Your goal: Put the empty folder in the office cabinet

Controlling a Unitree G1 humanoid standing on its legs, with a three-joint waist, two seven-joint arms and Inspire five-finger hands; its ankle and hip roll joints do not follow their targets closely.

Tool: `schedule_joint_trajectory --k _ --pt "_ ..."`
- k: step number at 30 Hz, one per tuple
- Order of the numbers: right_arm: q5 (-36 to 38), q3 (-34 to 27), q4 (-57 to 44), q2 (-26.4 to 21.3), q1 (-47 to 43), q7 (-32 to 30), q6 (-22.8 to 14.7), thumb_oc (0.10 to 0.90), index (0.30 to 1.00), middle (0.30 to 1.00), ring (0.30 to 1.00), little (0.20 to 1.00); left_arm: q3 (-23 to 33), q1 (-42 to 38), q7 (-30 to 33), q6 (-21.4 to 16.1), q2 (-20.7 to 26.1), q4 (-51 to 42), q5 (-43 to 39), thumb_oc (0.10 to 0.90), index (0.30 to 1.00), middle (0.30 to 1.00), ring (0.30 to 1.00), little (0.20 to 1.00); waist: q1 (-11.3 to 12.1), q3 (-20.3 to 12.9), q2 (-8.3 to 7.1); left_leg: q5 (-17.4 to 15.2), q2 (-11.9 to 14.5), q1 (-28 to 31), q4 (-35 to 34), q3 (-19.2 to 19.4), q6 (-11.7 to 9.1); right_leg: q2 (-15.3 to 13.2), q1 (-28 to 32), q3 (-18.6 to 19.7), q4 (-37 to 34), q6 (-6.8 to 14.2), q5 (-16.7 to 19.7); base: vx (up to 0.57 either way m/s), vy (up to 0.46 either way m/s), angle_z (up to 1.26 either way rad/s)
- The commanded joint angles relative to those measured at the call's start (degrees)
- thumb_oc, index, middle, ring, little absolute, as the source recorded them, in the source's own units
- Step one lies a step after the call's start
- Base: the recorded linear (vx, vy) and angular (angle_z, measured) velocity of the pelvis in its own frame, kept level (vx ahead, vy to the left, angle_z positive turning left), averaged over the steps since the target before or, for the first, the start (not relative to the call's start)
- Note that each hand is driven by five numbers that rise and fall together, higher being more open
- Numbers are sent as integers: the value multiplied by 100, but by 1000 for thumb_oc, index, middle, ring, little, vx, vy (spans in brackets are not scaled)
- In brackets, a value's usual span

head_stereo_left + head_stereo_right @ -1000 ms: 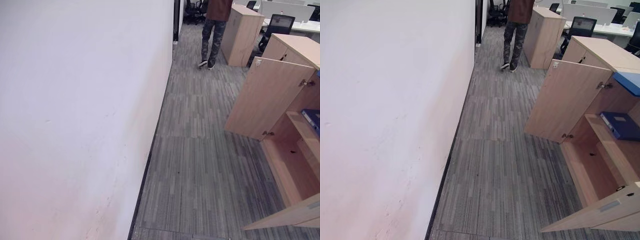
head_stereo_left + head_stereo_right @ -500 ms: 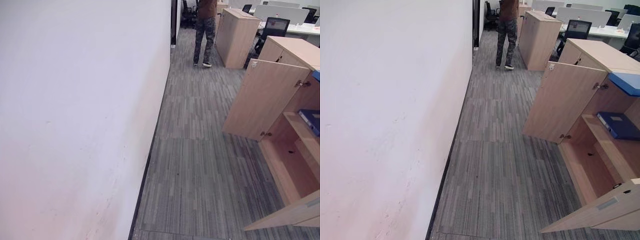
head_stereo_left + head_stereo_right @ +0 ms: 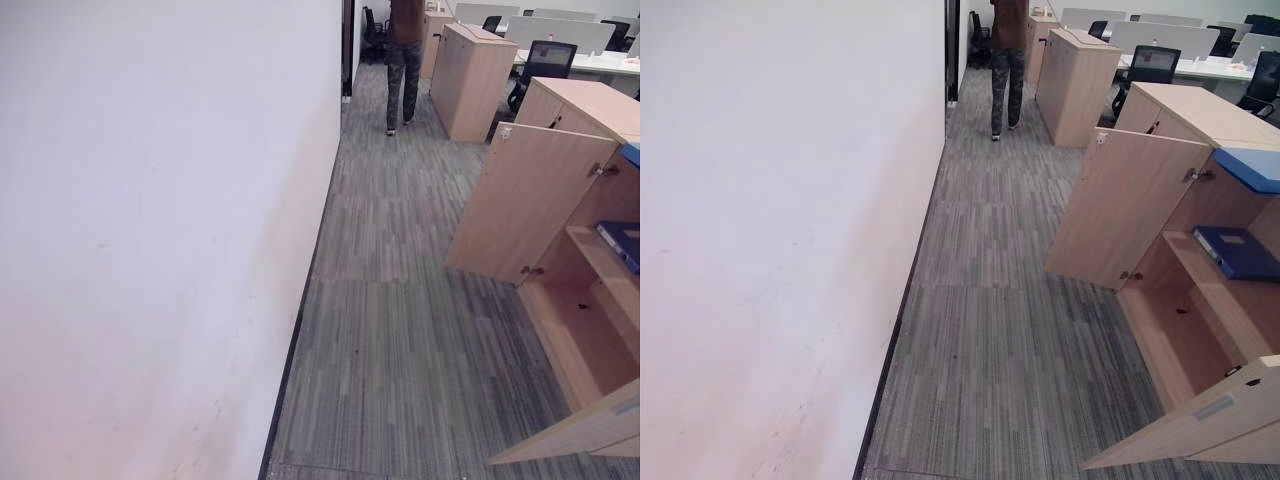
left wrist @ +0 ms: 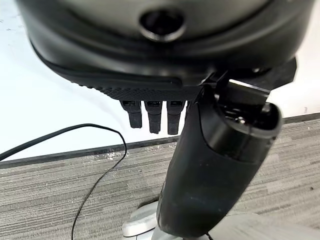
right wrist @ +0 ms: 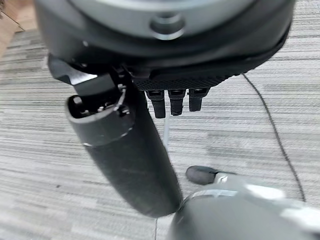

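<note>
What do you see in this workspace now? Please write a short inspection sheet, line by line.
Surface: grey carpet floor, a thin black cable lying on it.
Job's things: office cabinet at the robot's right, both doors open; a blue folder lies flat on its shelf.
Clutter: a flat blue thing on top of the cabinet; I cannot tell what it is.
Hands: left hand and right hand both hang over the floor, fingers relaxed, holding nothing.
Cables: a thin black cable on the carpet under the hands.
Surroundings: white wall along the left; a person far down the aisle; a second cabinet and an office chair beyond.
</note>
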Motion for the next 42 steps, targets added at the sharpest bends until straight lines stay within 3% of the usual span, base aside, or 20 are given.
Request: schedule_joint_trajectory --k 1,10,14,15,16,17,19,22,23,24,25,27,33,35,36,38,39,40,41,42 --pt "160 -78 -110 -78 -196 -163 -223 800 900 900 900 900 69 -295 290 -74 -90 284 -137 800 900 900 900 900 87 184 -3 -789 -96 339 -24 342 -31 -39 -239 -367 -52 420 155 16 -4 3" --pt "270 -100 -472 -26 -37 -533 -363 800 900 900 900 900 205 -321 731 -53 -111 231 -481 800 900 900 900 900 32 417 -116 -907 39 193 419 466 -55 -5 -341 -355 241 315 16 17 -61 -1" --pt "446 -110 -550 -74 -84 -508 -371 800 900 900 900 900 277 -393 744 -79 -99 150 -814 800 900 900 900 900 36 647 -278 -1295 195 -457 1879 621 -181 11 -460 -315 571 157 -186 -3 -121 -3" --pt "543 -123 -548 -117 -136 -486 -393 800 900 900 900 900 287 -443 713 -88 -90 150 -920 800 900 900 900 900 71 782 -290 -1126 349 -1056 3000 603 -209 49 -449 -310 684 34 -312 5 -162 -20" --pt "547 -129 -514 -159 -177 -505 -392 800 900 900 900 900 295 -462 728 -98 -92 131 -974 800 900 900 900 900 110 872 -262 -892 423 -1319 3499 550 -230 87 -419 -315 729 -28 -359 47 -136 -30" --pt "556 -123 -481 -205 -222 -513 -363 800 900 900 900 900 304 -461 738 -102 -87 123 -1063 800 900 900 900 900 148 924 -226 -630 463 -1742 3713 420 -181 101 -421 -302 802 -61 -446 52 -54 -19" --pt "556 -123 -481 -205 -222 -513 -363 800 900 900 900 900 304 -461 738 -102 -87 123 -1063 800 900 900 900 900 147 922 -224 -632 464 -1747 3717 418 -181 102 -424 -304 803 -61 -446 58 -1 9" --pt "523 -124 -366 -287 -235 -457 -353 800 900 900 900 900 324 -411 718 -91 -73 230 -1028 800 900 900 900 900 277 879 -196 -249 478 -2041 2431 242 -215 53 -161 -149 670 -9 -610 254 97 -9" --pt "523 -124 -365 -287 -236 -457 -353 800 900 900 900 900 325 -412 718 -91 -73 230 -1028 800 900 900 900 900 271 869 -201 -229 471 -2043 2407 239 -216 48 -173 -154 669 -10 -607 227 92 -9" --pt "481 -127 -318 -308 -219 -449 -351 800 900 900 900 900 306 -377 722 -100 -75 238 -995 800 900 900 900 900 300 867 -126 147 554 -2057 1751 209 -321 85 -44 -135 620 11 -651 357 158 -12" --pt "396 -148 -250 -342 -190 -473 -360 800 900 900 900 900 309 -352 713 -108 -52 215 -955 800 900 900 900 900 338 837 -9 508 697 -2113 670 327 -432 124 155 -79 544 38 -739 481 215 -12" --pt "358 -199 -137 -355 -158 -482 -364 800 900 900 900 900 362 -324 725 -118 -13 175 -941 800 900 900 900 900 396 823 21 696 804 -2194 -7 597 -520 121 393 5 454 73 -816 371 172 -10" --pt "87 -229 35 -276 -42 -352 -300 800 900 900 900 900 726 -78 671 -99 79 332 -974 800 900 900 900 900 529 518 62 1007 827 -2098 -24 640 -529 35 627 242 465 189 -1020 376 248 -36" --pt "-40 -206 36 -258 -24 -304 -271 800 900 900 900 900 838 -13 624 -101 113 401 -980 800 900 900 900 900 630 373 -27 970 691 -1960 -24 714 -408 -190 628 255 553 355 -986 393 315 -41" --pt "-90 -227 45 -248 -29 -302 -257 800 900 900 900 900 881 31 606 -99 115 451 -988 800 900 900 900 900 650 286 -97 812 456 -1784 -23 761 -265 -497 523 236 895 564 -649 371 329 -64" --pt "-99 -238 40 -257 -39 -308 -248 800 900 900 900 900 909 44 590 -94 115 458 -1005 800 900 900 900 900 663 232 -108 700 356 -1699 -23 801 -174 -625 418 264 1135 654 -429 377 349 -55" --pt "-76 -317 26 -247 -49 -303 -255 800 900 900 900 900 948 89 544 -90 101 461 -1017 800 900 900 900 900 683 166 -125 426 36 -1462 -3 846 32 -979 213 177 1903 825 144 361 382 -26" --pt "-66 -351 -18 -264 -66 -314 -267 800 900 900 900 900 953 92 524 -87 102 466 -1024 800 900 900 900 900 681 177 -95 301 -104 -1336 15 850 140 -1155 36 94 2460 842 524 362 383 -13" --pt "-66 -351 -18 -266 -66 -314 -267 800 900 900 900 900 952 91 524 -87 100 466 -1024 800 900 900 900 900 689 167 -85 304 -90 -1347 15 854 138 -1142 21 102 2455 839 535 289 423 2" --pt "15 -387 -156 -296 -147 -357 -270 800 900 900 900 900 922 84 518 -69 97 449 -1060 800 900 900 900 900 619 269 9 56 -361 -1003 10 817 355 -1489 -369 -76 3638 786 1391 262 411 12"
